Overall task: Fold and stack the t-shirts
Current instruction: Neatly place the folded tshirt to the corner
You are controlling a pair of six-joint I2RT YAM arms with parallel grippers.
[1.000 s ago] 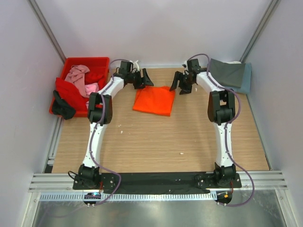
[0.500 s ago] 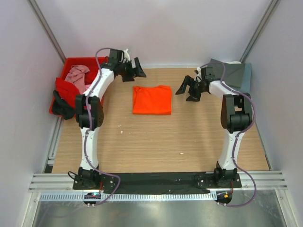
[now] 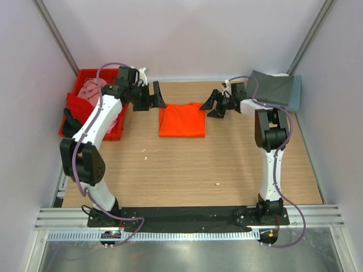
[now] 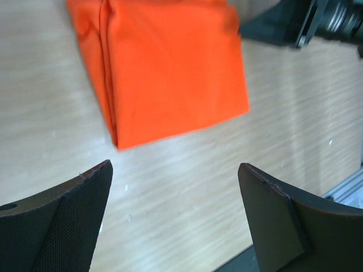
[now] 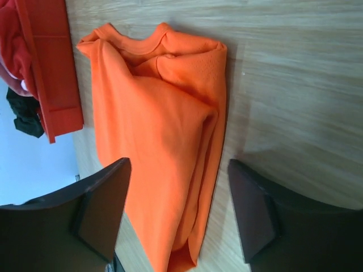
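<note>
A bright orange t-shirt [image 3: 182,120] lies folded into a rough square on the wooden table. My left gripper [image 3: 148,97] hovers open high up near its left back corner, and in the left wrist view the orange t-shirt [image 4: 164,68] lies ahead of the open left gripper [image 4: 174,167], which has bare wood between its fingers. My right gripper [image 3: 214,103] is open beside the shirt's right back corner. Seen from the right wrist, the right gripper [image 5: 179,163] straddles the folded edge of the orange t-shirt [image 5: 159,141] from above without pinching it. A dark grey t-shirt [image 3: 275,88] lies folded on a slate blue one [image 3: 295,100] at the back right.
A red plastic crate [image 3: 93,73] at the back left holds a pink shirt [image 3: 93,90], a red shirt [image 3: 79,107] and a dark cloth [image 3: 74,127] over its front rim. Walls close in the table on both sides and behind.
Both grippers let go of the orange shirt and drew apart, then the right one came back in beside its right back corner while the left one rose high. The shirt has settled flat. The left arm's elbow swung out to the left.
</note>
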